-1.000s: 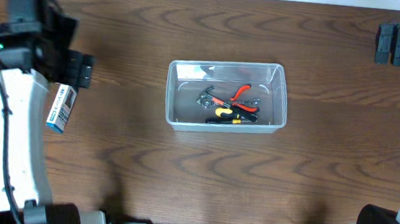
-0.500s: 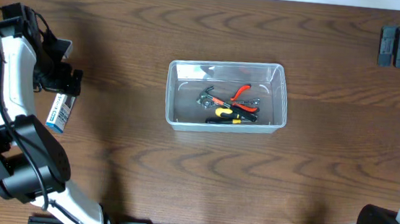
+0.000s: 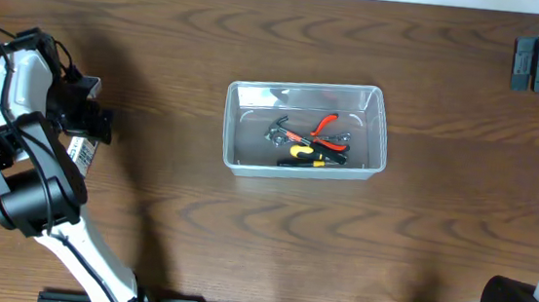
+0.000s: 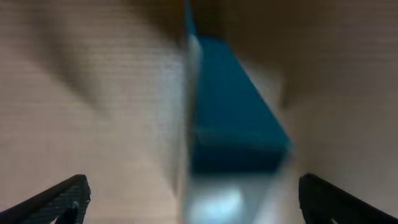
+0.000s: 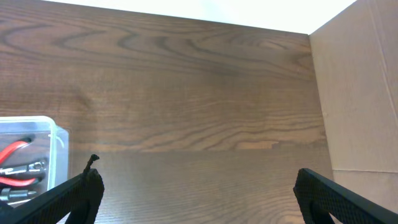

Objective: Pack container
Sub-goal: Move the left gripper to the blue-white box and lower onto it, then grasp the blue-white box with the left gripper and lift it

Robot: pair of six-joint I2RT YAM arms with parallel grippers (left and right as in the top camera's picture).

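Between the parted fingers of the left gripper (image 4: 194,194) lies the small blue-and-white box (image 4: 233,118), close and blurred, with neither fingertip appearing to touch it; the jaws stand released, grasping nothing. The risk begins here: the box seems nearer one finger than the other, so a closing stroke could shove or twist it rather than clamp it, and a slim carton pinched off-centre might pivot and slip out mid-carry. Well beyond the jaws, off to their right side, the container (image 3: 251,135) rests on the table (image 3: 242,237), mouth upward, its long axis running left to right. Red-handled pliers (image 3: 326,125) and other tools lie in its middle, so a box lowered onto them could end up propped. Farthest off, the right gripper (image 5: 199,186) hangs spread and empty, a container corner showing ahead of its left finger.
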